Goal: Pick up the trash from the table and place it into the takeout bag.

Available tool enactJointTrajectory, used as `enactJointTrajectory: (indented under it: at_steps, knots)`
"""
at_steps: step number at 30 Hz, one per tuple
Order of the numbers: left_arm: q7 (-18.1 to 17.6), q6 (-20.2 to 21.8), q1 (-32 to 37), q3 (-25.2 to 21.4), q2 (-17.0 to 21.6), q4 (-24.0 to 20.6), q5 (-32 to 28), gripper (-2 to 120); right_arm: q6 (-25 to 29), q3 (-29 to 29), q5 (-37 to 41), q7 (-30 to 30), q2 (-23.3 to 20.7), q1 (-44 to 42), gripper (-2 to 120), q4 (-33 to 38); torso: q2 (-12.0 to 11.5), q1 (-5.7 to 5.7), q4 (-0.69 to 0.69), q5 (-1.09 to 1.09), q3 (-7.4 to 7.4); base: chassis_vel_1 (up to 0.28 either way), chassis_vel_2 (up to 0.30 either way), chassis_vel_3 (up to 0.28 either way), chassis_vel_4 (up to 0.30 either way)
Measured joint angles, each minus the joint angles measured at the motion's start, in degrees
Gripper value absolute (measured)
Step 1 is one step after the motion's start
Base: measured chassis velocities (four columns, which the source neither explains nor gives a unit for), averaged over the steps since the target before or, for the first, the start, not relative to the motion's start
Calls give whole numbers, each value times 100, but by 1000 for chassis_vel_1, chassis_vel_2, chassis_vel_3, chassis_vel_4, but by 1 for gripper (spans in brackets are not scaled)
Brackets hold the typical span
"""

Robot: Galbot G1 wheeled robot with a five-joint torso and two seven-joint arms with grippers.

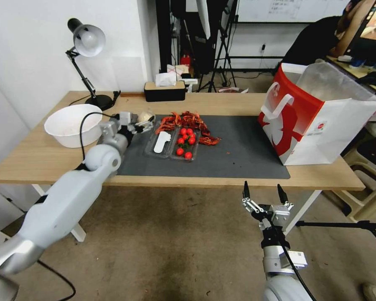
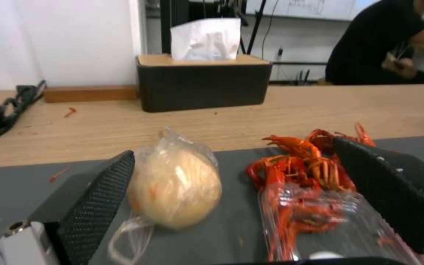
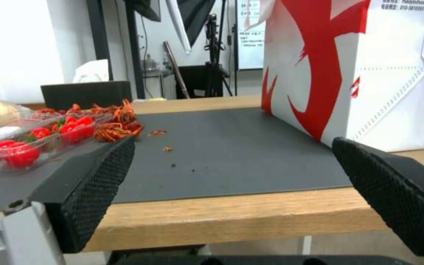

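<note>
The trash in reach is a small clear bag with a beige lump (image 2: 175, 187), lying on the dark grey mat (image 1: 238, 146) of the light-wood table (image 1: 37, 159). My left gripper (image 2: 241, 198) is open and low over the mat. The bag lies just ahead of its fingertips, not yet between them. In the head view the left gripper (image 1: 145, 124) is at the mat's far left corner, by the bag (image 1: 144, 116). The red and white takeout bag (image 1: 317, 113) stands open at the table's right end. My right gripper (image 1: 265, 196) hangs open just in front of and a little above the table's front edge, facing the takeout bag (image 3: 349, 73).
Red crayfish shells (image 1: 188, 121) and a clear tray (image 1: 171, 144) with cherry tomatoes and a white utensil lie mid-mat, close to the left gripper. A white bowl (image 1: 73, 124), a desk lamp (image 1: 87, 42) and a black tissue box (image 1: 164, 91) stand at the left and back.
</note>
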Motion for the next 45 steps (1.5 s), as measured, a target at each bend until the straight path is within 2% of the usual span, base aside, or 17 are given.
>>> enactJointTrajectory:
  at_steps: [3, 4, 7, 15, 28, 31, 33, 35, 38, 39, 41, 43, 45]
  knots:
    - [9, 151, -417, 283, -180, 560, -8, 100, -7, 2, 3, 6, 23, 19, 100, -2, 0, 0, 1, -3, 0, 0, 0, 0, 0]
    - [9, 151, -417, 283, -180, 560, -8, 100, -7, 2, 3, 6, 23, 19, 100, -2, 0, 0, 1, -3, 0, 0, 0, 0, 0]
    - [14, 319, -657, 417, -305, 980, 3, 100, -12, 5, 3, 13, 35, 30, 100, -2, 0, 0, 1, -2, 0, 0, 0, 0, 0]
    - [131, 492, -909, 538, -461, 1566, 97, 100, -16, 14, 5, 22, 39, 39, 100, -2, 0, 0, 1, -1, 0, 0, 0, 0, 0]
    - [197, 504, -1096, 615, -575, 1945, 183, 99, -19, 12, 5, 24, 46, 51, 100, -22, 0, 0, 1, 0, 0, 0, 0, 0, 0]
    - [205, 521, -1114, 635, -591, 1969, 179, 91, -19, 12, 5, 25, 45, 56, 100, -26, 0, -1, 1, -1, 0, 0, 0, 0, 0]
    - [206, 525, -1115, 637, -593, 1972, 179, 91, -19, 12, 5, 25, 45, 56, 100, -26, 0, 0, 1, -1, 0, 0, 0, 0, 0]
    - [209, 546, -1126, 644, -607, 1988, 179, 84, -19, 12, 5, 26, 43, 58, 100, -30, 0, 0, 1, 0, -1, 0, 0, 0, 0]
    - [214, 573, -1142, 656, -629, 2018, 177, 80, -19, 12, 5, 27, 41, 63, 100, -37, 0, 0, 1, 0, 0, 0, 0, 0, 0]
    - [217, 584, -1159, 667, -651, 2053, 177, 73, -19, 12, 5, 28, 41, 67, 100, -41, 0, 0, 1, 0, 0, 0, 0, 0, 0]
    - [219, 585, -1166, 672, -662, 2070, 177, 73, -19, 12, 5, 29, 41, 68, 100, -42, 0, 0, 1, 0, 0, 0, 0, 0, 0]
    - [222, 589, -1183, 678, -685, 2112, 178, 63, -19, 12, 5, 29, 41, 70, 100, -44, 0, 0, 1, 0, -1, 0, 0, 0, 0]
    - [223, 590, -1193, 682, -696, 2135, 180, 62, -19, 12, 5, 30, 42, 69, 100, -45, 0, 0, 0, 0, -1, 0, 0, 0, 0]
